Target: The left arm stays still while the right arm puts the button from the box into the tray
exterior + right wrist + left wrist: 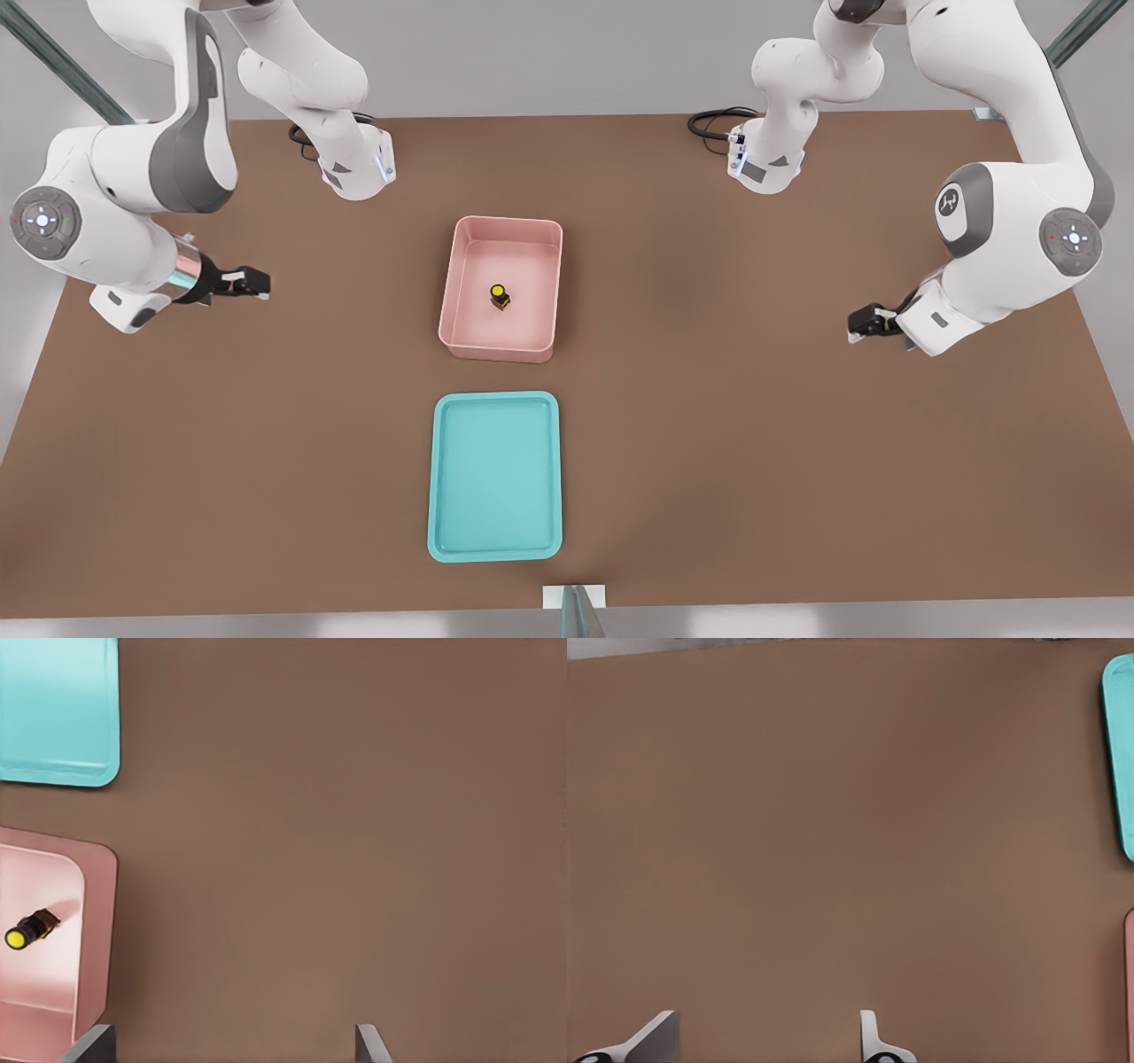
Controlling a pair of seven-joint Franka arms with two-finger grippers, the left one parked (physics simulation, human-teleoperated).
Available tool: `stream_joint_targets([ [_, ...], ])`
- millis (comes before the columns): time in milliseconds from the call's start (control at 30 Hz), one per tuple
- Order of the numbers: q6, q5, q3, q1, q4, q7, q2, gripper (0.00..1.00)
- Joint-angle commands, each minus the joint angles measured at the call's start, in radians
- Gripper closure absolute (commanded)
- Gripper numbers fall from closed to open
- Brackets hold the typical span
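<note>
The button [499,295], tiny with a yellow cap on a black body, sits on the floor of the pink box [496,353] at mid-table. The turquoise tray [496,476] lies just in front of the box, with nothing in it. My gripper [254,283] hangs over bare table at the front view's left, well away from the box, at about its level. In the left wrist view my gripper [232,1050] is open, its fingertips [90,1045] wide apart over the brown surface. The button [27,930], box [96,939] and tray [58,709] lie off to one side.
The brown table [753,425] stretches wide on both sides of box and tray. Two arm bases [354,164] stand at the back edge, with a black cable [713,122] by the other one. The parked arm [1010,239] hangs at the front view's right.
</note>
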Motion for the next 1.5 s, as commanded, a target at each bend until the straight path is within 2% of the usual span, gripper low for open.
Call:
stream_joint_targets([
  [0,0.000,0.002,0.000,0.004,0.000,-0.014,-0.001,0.00],
  [100,0.000,0.002,0.003,0.014,0.000,-0.011,-0.001,0.00],
  [200,0.000,0.011,0.005,0.145,0.000,0.207,0.008,0.00],
  [267,0.006,0.008,0.015,0.215,0.002,0.236,0.016,0.00],
  [300,0.009,0.011,0.015,0.266,0.017,0.245,0.048,0.00],
  [400,0.048,0.008,0.023,0.413,0.149,0.491,0.200,0.00],
  [533,0.206,-0.001,0.025,0.596,0.155,0.748,0.289,0.00],
  [600,0.276,0.008,0.026,0.675,0.154,0.790,0.309,0.00],
  [633,0.259,0.026,0.028,0.691,0.188,0.802,0.395,0.00],
  [800,0.299,-0.138,0.031,0.777,0.217,0.899,0.410,0.00],
  [900,0.357,-0.118,0.034,0.840,0.207,0.816,0.464,0.00],
  [933,0.476,-0.118,0.035,0.880,0.137,0.876,0.458,0.00],
  [1000,0.479,-0.118,0.035,0.909,0.085,1.046,0.442,0.00],
  [1133,0.687,-0.102,0.048,0.907,-0.257,1.095,0.258,0.00],
  [1200,0.707,-0.047,0.048,0.898,-0.268,1.097,0.257,0.00],
  [1400,0.874,-0.044,0.045,0.831,-0.348,1.098,0.286,0.00],
  [1467,0.867,-0.004,0.046,0.823,-0.363,1.094,0.298,0.00],
])
